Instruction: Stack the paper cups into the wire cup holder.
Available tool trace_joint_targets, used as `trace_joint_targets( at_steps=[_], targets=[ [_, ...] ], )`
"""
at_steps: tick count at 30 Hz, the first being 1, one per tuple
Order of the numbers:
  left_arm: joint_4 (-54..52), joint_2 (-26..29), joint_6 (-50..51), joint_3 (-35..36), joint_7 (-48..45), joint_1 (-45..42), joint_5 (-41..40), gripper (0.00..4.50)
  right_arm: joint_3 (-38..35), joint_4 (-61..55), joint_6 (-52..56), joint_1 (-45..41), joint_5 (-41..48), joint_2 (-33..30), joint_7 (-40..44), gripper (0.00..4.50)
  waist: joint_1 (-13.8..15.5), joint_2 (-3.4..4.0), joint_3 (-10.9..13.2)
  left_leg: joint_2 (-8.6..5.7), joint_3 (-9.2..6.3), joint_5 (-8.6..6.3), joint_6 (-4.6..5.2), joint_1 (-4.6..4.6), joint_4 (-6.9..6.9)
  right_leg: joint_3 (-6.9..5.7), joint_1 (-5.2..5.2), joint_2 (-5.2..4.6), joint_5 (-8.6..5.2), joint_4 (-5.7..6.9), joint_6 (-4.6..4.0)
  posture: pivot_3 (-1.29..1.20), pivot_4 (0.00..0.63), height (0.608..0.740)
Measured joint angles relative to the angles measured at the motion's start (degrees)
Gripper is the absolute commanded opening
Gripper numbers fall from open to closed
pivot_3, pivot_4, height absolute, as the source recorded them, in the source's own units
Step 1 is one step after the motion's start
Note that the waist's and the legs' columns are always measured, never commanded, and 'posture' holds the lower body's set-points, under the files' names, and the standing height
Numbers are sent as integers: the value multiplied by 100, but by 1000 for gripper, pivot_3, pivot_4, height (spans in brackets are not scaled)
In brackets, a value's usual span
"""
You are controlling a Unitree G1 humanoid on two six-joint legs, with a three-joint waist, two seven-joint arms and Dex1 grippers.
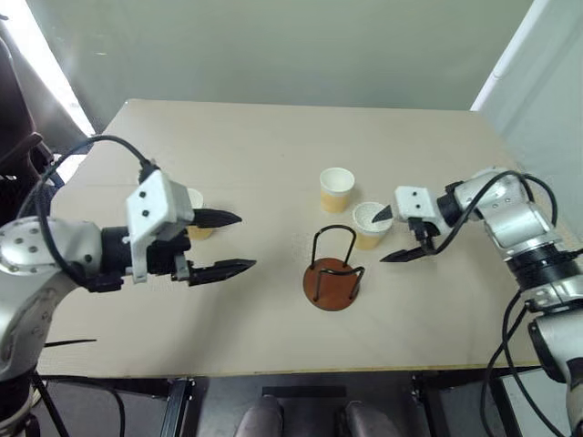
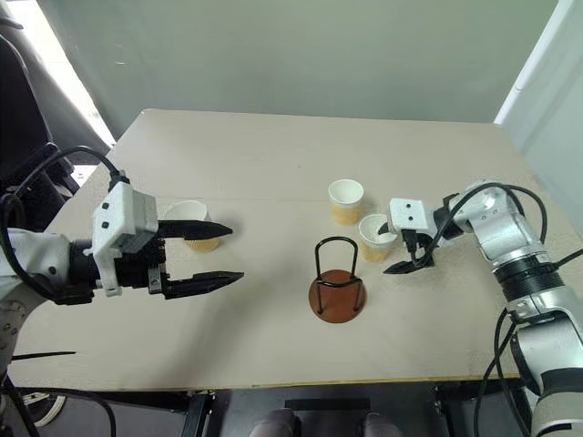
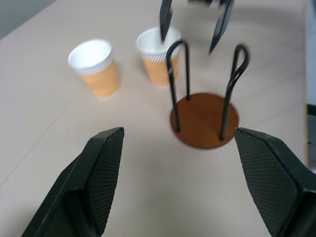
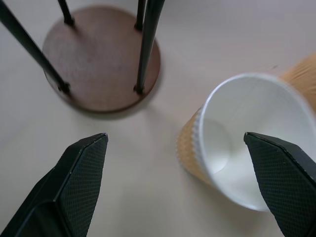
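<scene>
Paper cup (image 1: 197, 215) behind left hand (image 1: 224, 244), unseen from left wrist.

Ribbed paper cups (image 3: 159, 57), matt wooden-looking holder base (image 4: 101, 59), thin black wire loops (image 3: 178, 74).

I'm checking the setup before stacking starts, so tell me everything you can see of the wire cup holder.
The wire cup holder is a round reddish-brown disc base, wood-like, with thin black wire loops rising upright from it, rounded at the top. It stands upright on the beige table, in its front half, and is empty. The nearest paper cup stands just behind it, apart from it. Neither gripper touches it.
</scene>
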Motion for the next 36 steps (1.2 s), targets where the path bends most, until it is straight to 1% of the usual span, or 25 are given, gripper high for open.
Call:
trace_joint_targets(
  at_steps=[2, 5, 7, 11, 14, 15, 18, 21, 23, 25, 28, 31, 34, 36],
  targets=[
    [-30, 35, 29, 8, 75, 14, -130, 3818, 54, 239, -177, -54, -172, 142, -20, 3601, -6, 0, 0, 3, 1, -3, -10, 0, -6, 0, -7, 2, -3, 2, -6, 0, 150, 740],
    [-70, 65, 68, 12, 223, 40, -236, 3818, 99, 593, -466, -149, -458, 327, -165, 2384, -9, 0, 0, 6, 1, -1, -19, 0, -19, 0, -15, 3, -5, 4, -17, 0, 150, 740],
    [-132, 67, 101, 10, 335, 41, -331, 3818, 109, 832, -653, -212, -657, 440, -295, 1652, -8, 0, 0, 7, 1, 0, -23, 0, -26, 0, -19, 3, -5, 7, -22, 0, 150, 740],
    [-166, 112, 116, 9, 466, 60, -422, 3818, 108, 1129, -887, -284, -812, 606, -416, 90, -6, 1, 0, 7, 2, 5, -33, 0, -41, 0, -28, 3, -6, 8, -29, 0, 150, 740],
    [-162, 161, 113, 6, 539, 103, -421, 3818, 57, 1113, -889, -359, -760, 557, -275, 41, -4, 0, 1, 9, 2, 10, -42, -2, -57, -1, -33, 3, -6, 7, -34, 0, 150, 740],
    [-142, 204, 93, -4, 533, 106, -404, 3818, -28, 872, -758, -358, -538, 408, 25, 41, 8, 4, 3, 8, 3, 14, -48, -11, -63, -1, -41, 3, -6, 7, -35, 0, 150, 740],
    [-32, 308, -1, -43, 501, 127, -309, 3818, -354, 97, -354, -383, 67, -84, 590, 41, 24, 5, 3, 10, 3, 22, -60, -21, -82, -3, -47, 6, -6, 9, -36, 0, 150, 740],
    [128, 380, -158, -156, 422, 175, -131, 3818, -478, -694, 179, -569, 907, -699, 799, 41, 16, 6, 4, 14, 4, 22, -62, -21, -93, -3, -47, 9, -7, 1, -38, 0, 150, 740],
    [232, 412, -263, -295, 389, 219, 19, 3818, -659, -1075, 623, -835, 1473, -821, 833, 41, -12, 7, 5, 17, 4, 24, -65, -19, -96, -1, -49, 13, -7, -2, -38, 0, 150, 740],
    [319, 411, -391, -466, 373, 216, 134, 3818, -980, -1583, 1444, -1123, 2200, -713, 842, 41, -62, 7, 5, 25, 4, 28, -72, -18, -97, 1, -55, 23, -11, -11, -45, 0, 150, 740],
    [373, 364, -516, -689, 358, 171, 231, 3818, -1161, -2503, 2262, -1143, 2800, -471, 766, 41, -73, 2, 4, 41, -2, 29, -77, -4, -96, 0, -46, 43, -21, -10, -63, 0, 150, 740],
    [407, 307, -583, -869, 365, 60, 257, 3818, -951, -3089, 2680, -737, 2823, -190, 496, 41, -79, -3, 6, 57, -7, 33, -83, 3, -89, -3, -44, 53, -18, 4, -71, 0, 150, 740],
    [408, 307, -613, -870, 364, 57, 278, 3818, -780, -3408, 2895, -399, 2822, -133, 417, 41, -67, -1, 8, 57, -7, 33, -83, 4, -84, -3, -46, 53, -18, 15, -71, 0, 150, 740],
    [417, 308, -614, -870, 366, 58, 293, 3818, -772, -3565, 2925, -341, 2802, -134, 395, 41, -74, -1, 8, 57, -5, 33, -83, 4, -85, -3, -48, 53, -18, 16, -71, 0, 150, 740]
  ],
)
